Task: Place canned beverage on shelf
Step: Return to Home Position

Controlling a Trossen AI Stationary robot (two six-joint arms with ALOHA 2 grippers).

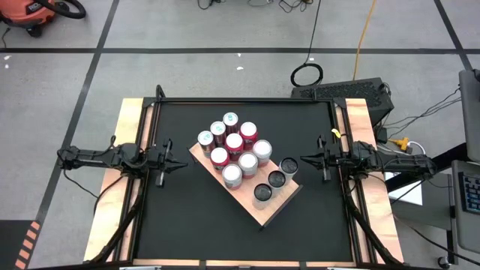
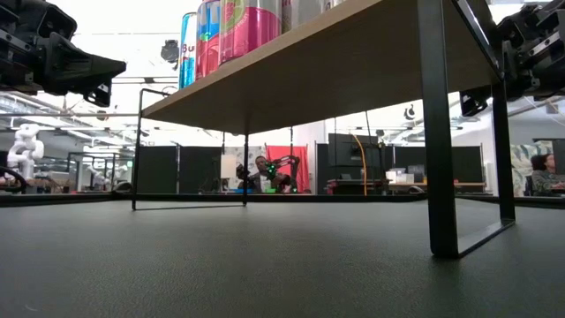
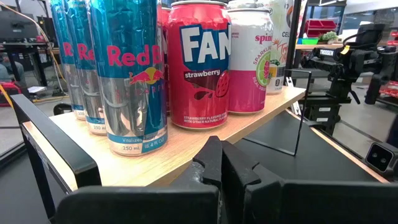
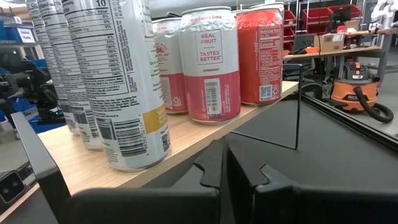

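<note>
The shelf (image 1: 253,211), a pale wood slab on black metal legs (image 2: 439,132), stands slantwise in the middle of the black table. Several cans stand upright on its top: blue-silver ones (image 3: 127,74), red ones (image 3: 199,62), white ones (image 4: 115,81) and black-topped ones (image 1: 276,179). My left gripper (image 1: 184,164) hovers level and shut at the table's left, pointing at the shelf's left end; its fingers (image 3: 221,168) hold nothing. My right gripper (image 1: 304,158) hovers level and shut at the table's right, just off the shelf's right end, with nothing between its fingers (image 4: 225,165).
Narrow wooden strips (image 1: 131,127) edge the black table (image 1: 172,217). Bare black mat lies near the front edge and under the shelf (image 2: 282,256). An orange shop vacuum (image 1: 30,15) and cables lie on the floor beyond. A person (image 2: 260,168) sits in the room behind.
</note>
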